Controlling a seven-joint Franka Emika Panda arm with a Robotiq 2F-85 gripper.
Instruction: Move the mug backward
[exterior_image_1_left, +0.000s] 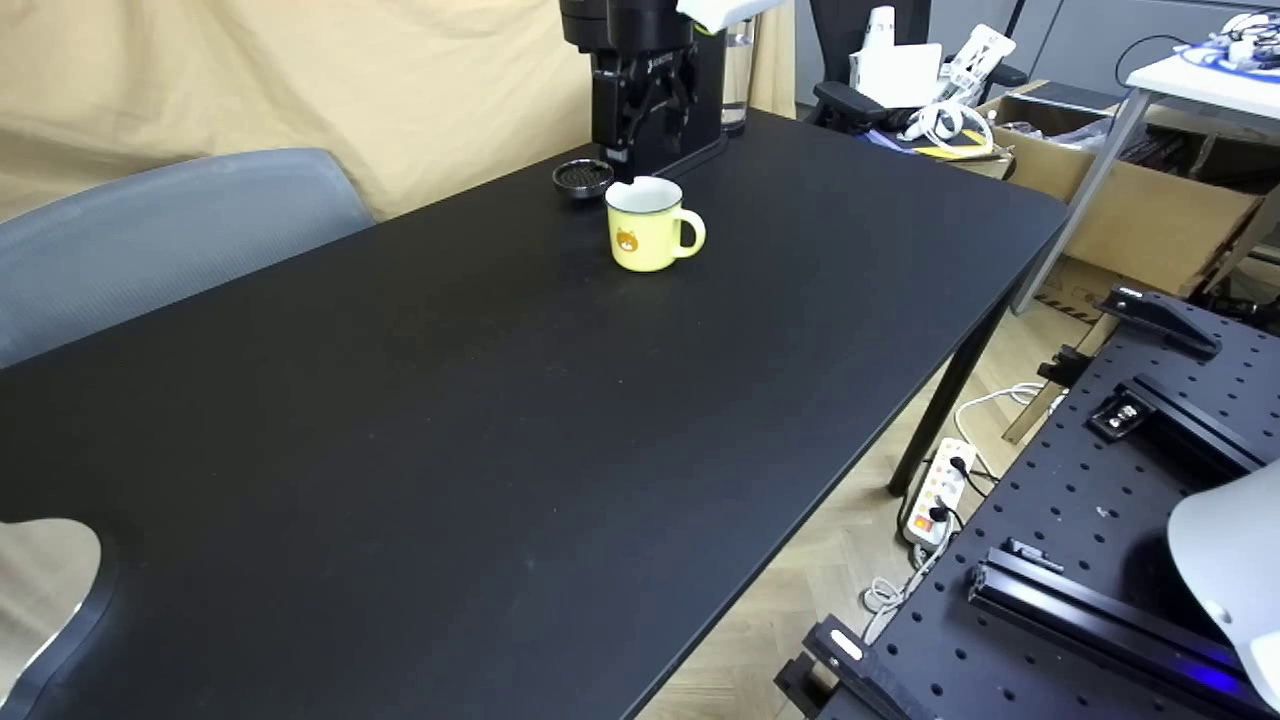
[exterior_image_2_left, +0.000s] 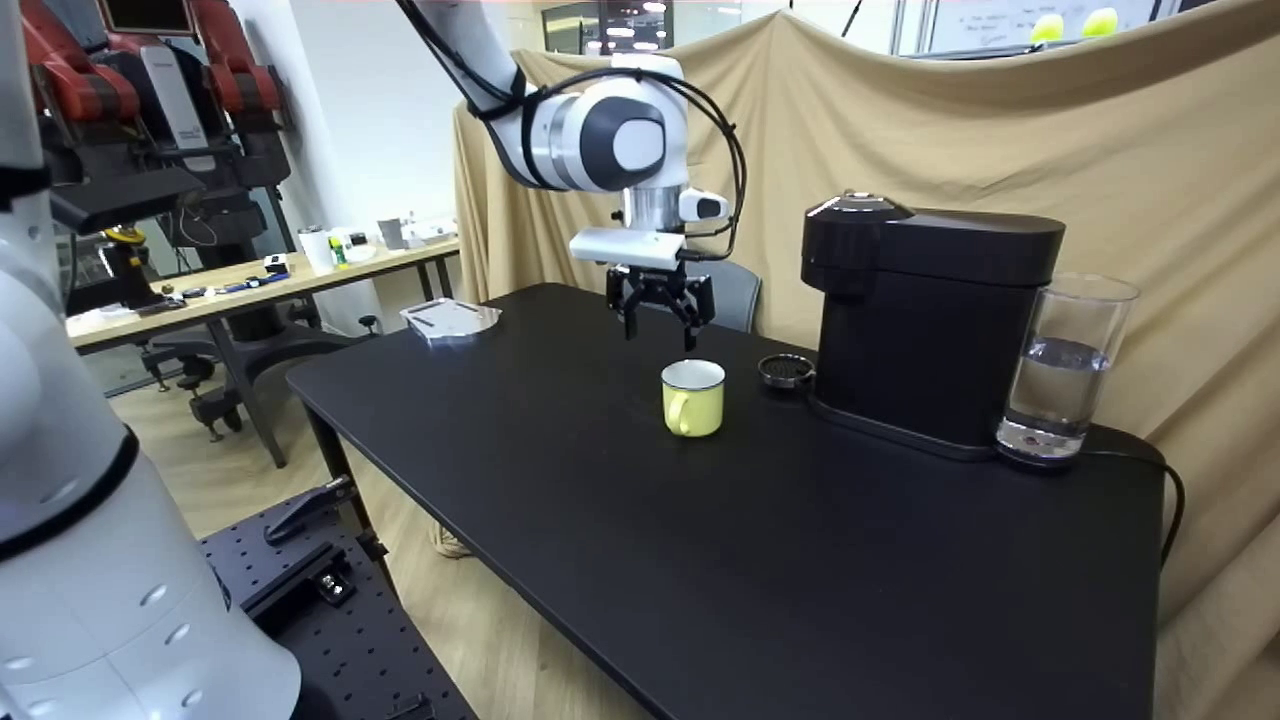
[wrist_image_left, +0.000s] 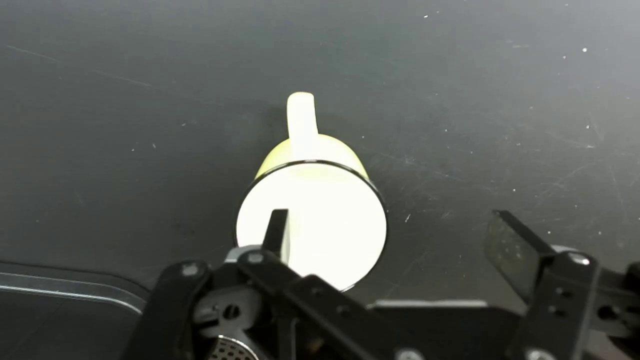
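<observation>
The pale yellow mug stands upright on the black table in both exterior views (exterior_image_1_left: 628, 222) (exterior_image_2_left: 704, 408). A small bear picture shows on its side, and it has a lighter inside and a side loop handle. In the wrist view the mug (wrist_image_left: 330, 210) has its handle pointing to the top. My gripper is open and empty above the table in both exterior views (exterior_image_1_left: 648, 150) (exterior_image_2_left: 660, 336). In the wrist view the gripper (wrist_image_left: 389, 215) has its left finger overlapping the mug's opening and its right finger over bare table. The fingertips appear above the rim, apart from the mug.
A black coffee machine (exterior_image_2_left: 920, 330) with a clear water tank (exterior_image_2_left: 1060, 390) stands beside the mug. A small dark round tray (exterior_image_1_left: 583, 178) (exterior_image_2_left: 786, 371) lies between them. A silver plate (exterior_image_2_left: 450, 318) lies at the table's far end. A chair (exterior_image_1_left: 180, 235) stands behind the table (exterior_image_2_left: 560, 500).
</observation>
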